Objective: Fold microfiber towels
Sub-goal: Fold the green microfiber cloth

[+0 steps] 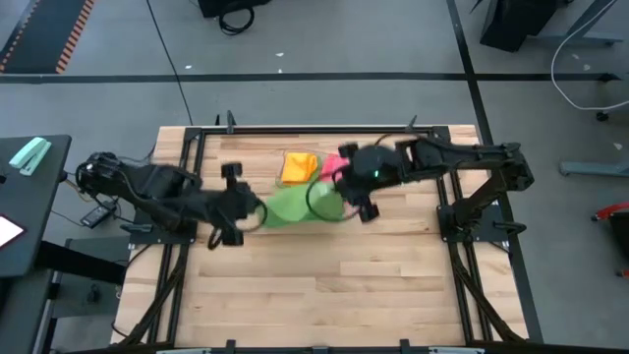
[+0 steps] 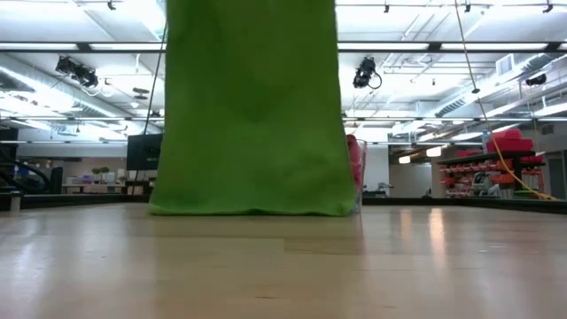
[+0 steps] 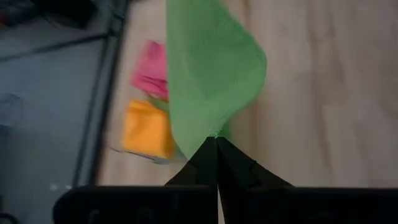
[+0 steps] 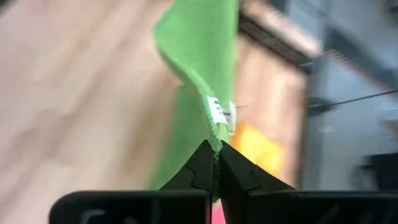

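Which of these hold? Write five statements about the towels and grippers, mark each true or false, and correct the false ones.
1. Both grippers pinch the green towel. True.
2. The left gripper is open. False: it is shut on the green towel.
3. The green towel lies flat on the table. False: in the low view it hangs, its lower edge at the tabletop.
4. The orange towel and pink towel lie behind it. True.
5. The right gripper holds the orange towel. False: green.

A grey floor (image 1: 324,39) surrounded the wooden surface (image 1: 314,285); beyond it, ceiling lights (image 2: 71,46) shone over red shelves (image 2: 496,168).
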{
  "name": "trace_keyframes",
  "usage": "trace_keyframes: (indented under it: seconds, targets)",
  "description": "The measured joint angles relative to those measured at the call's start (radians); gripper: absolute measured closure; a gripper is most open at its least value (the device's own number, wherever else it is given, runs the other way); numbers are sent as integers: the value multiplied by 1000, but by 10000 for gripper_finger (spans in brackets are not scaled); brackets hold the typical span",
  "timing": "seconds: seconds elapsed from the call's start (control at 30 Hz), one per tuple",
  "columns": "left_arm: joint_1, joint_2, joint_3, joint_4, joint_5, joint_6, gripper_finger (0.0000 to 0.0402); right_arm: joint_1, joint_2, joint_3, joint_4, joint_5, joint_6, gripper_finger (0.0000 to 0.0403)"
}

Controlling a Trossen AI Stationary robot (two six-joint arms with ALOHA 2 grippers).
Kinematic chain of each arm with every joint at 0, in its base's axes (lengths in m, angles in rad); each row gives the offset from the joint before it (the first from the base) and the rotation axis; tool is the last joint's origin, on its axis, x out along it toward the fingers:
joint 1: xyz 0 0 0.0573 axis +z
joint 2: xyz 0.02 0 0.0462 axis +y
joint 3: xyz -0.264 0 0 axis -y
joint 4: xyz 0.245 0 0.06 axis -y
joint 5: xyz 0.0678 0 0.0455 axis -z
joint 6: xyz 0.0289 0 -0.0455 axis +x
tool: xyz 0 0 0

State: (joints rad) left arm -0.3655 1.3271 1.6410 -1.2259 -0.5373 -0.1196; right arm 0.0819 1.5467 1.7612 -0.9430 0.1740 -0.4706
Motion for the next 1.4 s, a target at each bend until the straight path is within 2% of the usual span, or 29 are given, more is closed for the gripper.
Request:
trace_keyframes:
  seconds: [0.17,0.43,0.53,0.77,0.87,0.97,1.13,1.4]
  targets:
    - [-93,29,-116,50,81,-132,391,109,2,-91,-22,-107,138,387]
    - [-223,127,-258,359,264,-268,394,297,2,-278,106,-228,298,388]
    - [-267,190,-268,425,300,-314,390,360,2,-333,173,-278,365,389]
    - [-336,319,-269,630,375,-370,392,488,2,-414,308,-301,504,389]
    - [-358,348,-269,742,399,-369,388,537,2,-424,355,-360,537,389]
    - [-369,355,-269,784,405,-369,395,581,1,-424,384,-363,539,389]
    - [-360,355,-269,728,365,-367,390,589,0,-452,362,-249,530,389]
    - [-313,378,-294,697,348,-359,395,486,2,-609,350,-249,589,389]
